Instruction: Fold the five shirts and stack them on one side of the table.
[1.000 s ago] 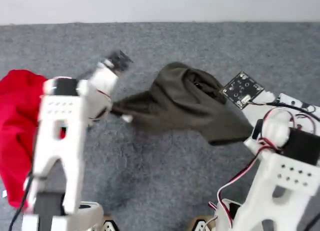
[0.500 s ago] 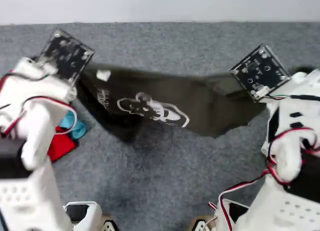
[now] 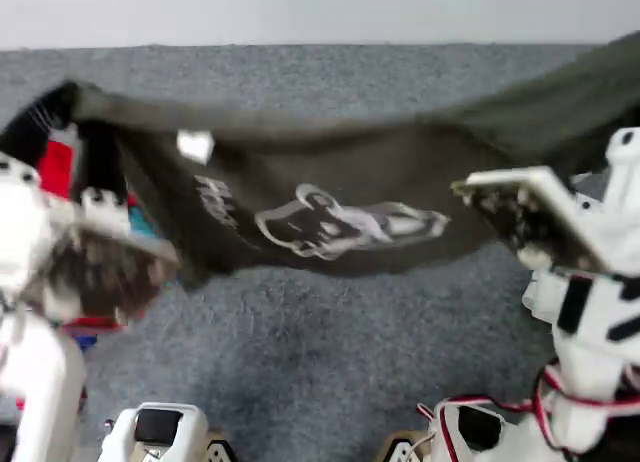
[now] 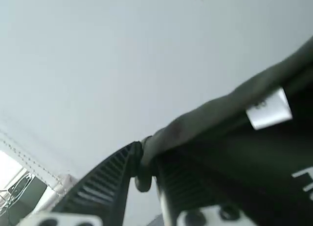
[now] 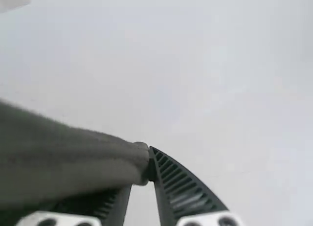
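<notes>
A dark olive cotton T-shirt (image 3: pixel 300 172) hangs stretched wide above the grey felt-covered table (image 3: pixel 330 362), held up off it by its top hem. Its span runs from over the table's left side to over its right.

The left gripper (image 4: pixel 144 160) has its black ribbed jaws pinched on a bunched corner of the hem. A small white sewn-in label (image 4: pixel 268 110) sits on the fabric just beside that grip. The print on the label is too blurred to read.

The right gripper (image 5: pixel 144 165) has its jaws clamped on a rolled fold of the same shirt.

A white printed graphic (image 3: pixel 345 222) marks the chest, over the table's middle. The slanted white lettering beside it is not legible. A red cloth (image 3: pixel 55 167) shows over the table's left edge, behind the shirt's corner.
</notes>
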Controlling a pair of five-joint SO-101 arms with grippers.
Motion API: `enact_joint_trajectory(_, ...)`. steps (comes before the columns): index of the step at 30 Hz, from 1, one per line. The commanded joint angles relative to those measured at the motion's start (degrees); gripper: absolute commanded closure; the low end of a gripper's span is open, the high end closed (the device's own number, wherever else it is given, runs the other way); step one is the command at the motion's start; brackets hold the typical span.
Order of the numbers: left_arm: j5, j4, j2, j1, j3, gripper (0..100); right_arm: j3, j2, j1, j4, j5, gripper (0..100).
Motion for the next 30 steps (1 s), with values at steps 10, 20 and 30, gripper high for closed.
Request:
enact_joint_trajectory(10, -1.2, 0.2, -11.1, 0.1, -1.8, 98, -5.0, -10.4, 0.6, -1.2, 2.5, 98.8)
enact_joint_trajectory(20, -1.1, 0.1, -16.1, -4.9, 0.7, 98, -2.7, -12.6, 0.5, 2.0, 5.2, 98.8)
enact_joint_trajectory(30, -2.7, -5.0, -15.8, -4.7, 24.8, 98, 16.0, -10.2, -0.7, 3.6, 0.3, 98.8)
